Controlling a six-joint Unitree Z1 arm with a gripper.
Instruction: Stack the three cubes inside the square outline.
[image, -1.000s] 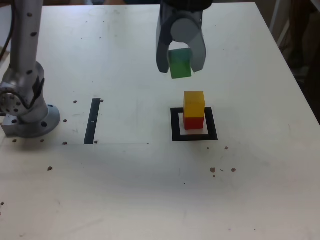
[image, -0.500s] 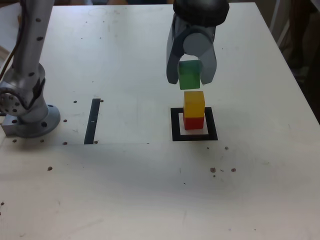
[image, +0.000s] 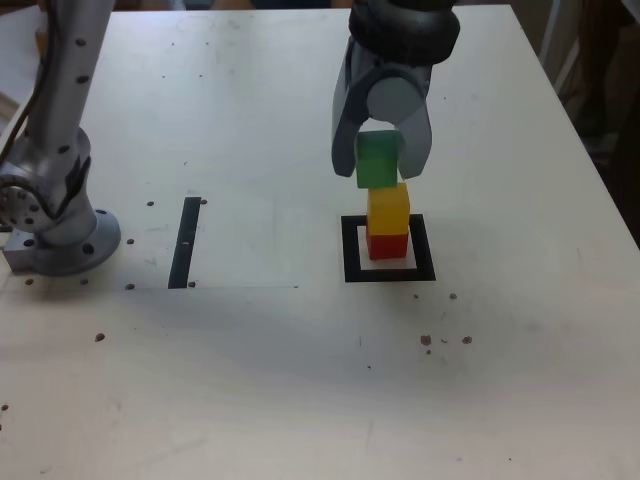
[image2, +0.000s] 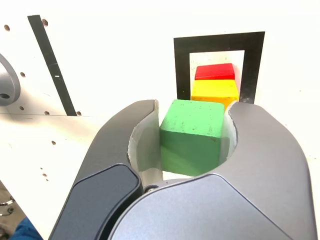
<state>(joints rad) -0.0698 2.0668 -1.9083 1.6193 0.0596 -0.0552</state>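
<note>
Gripper clamps green cube – yellow cube on red cube inside square outline.

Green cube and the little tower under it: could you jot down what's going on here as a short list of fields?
held item: green cube, gripped between the fingers of the gripper
tower so far: yellow cube resting on red cube
tower location: inside the square outline
green cube position: just above the yellow cube, slightly toward the exterior view's left; contact cannot be told
elsewhere: thin black strip on the table
</note>
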